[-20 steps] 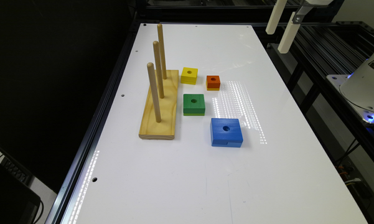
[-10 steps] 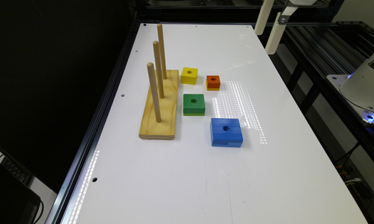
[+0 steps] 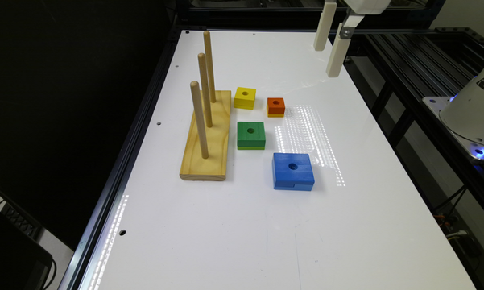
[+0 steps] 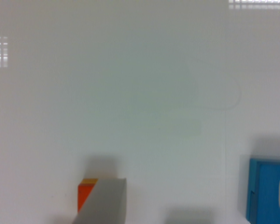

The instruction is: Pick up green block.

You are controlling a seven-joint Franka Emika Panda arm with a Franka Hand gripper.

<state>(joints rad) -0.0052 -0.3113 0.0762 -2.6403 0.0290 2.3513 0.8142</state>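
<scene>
Three upright wooden pegs (image 3: 199, 117) in a row on a pale wooden base (image 3: 207, 161), toward the exterior view's left of the white surface (image 3: 225, 233).

Just to the right of the base, a small yellow block (image 3: 245, 98) with a round hole in its top, lying flat near the base's far end.

Nearer the camera than the yellow one, the green block (image 3: 251, 135): flat on the surface, dark green on top with a round centre hole and a lighter green strip along its bottom edge. Lies just beside the base without touching it, apart from every other block, with nothing on it or around it.

Further right, a smaller orange block (image 3: 276, 106), level with the yellow one and clear of the green block.

Right again and closest to the camera, a larger blue block (image 3: 293, 171) with its own centre hole, set diagonally from the green block.

Up at the far right corner of the surface, the white end effector (image 3: 326, 61), hanging in the air well apart from all four blocks and holding nothing. Wide open.

From the wrist view, a corner of the orange block (image 4: 86, 196) and an edge of the blue block (image 4: 266, 191) against the bare white surface.
</scene>
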